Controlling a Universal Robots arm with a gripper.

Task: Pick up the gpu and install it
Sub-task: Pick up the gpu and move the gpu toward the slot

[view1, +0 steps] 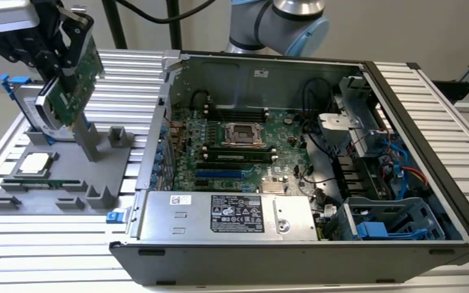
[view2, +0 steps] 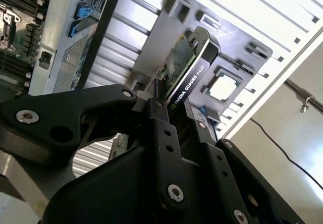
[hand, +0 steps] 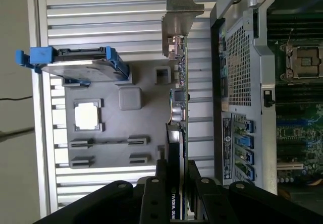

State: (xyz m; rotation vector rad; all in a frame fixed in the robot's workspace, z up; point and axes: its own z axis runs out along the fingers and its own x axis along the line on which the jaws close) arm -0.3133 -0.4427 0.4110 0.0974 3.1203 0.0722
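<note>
Tool (view2: 177,114) is clamped on the graphics card (view1: 77,82), gripping it around the middle. The card hangs edge-down over the gray tray (view1: 114,163) at the exterior view's left, next to the hard drive (hand: 83,65). It looks clear of the tray posts, but I can't confirm that. I'd call the pick done and the install not started: the card is outside the open computer case (view1: 418,131) on the table (view1: 129,67), well apart from the motherboard (view1: 255,155). In my judgement the install calls for lining the card's bottom edge up with 1 slot, probably the blue slot (view1: 218,173), keeping the metal bracket (hand: 180,4) toward the case's rear wall, and pressing straight down without tilt.
</note>
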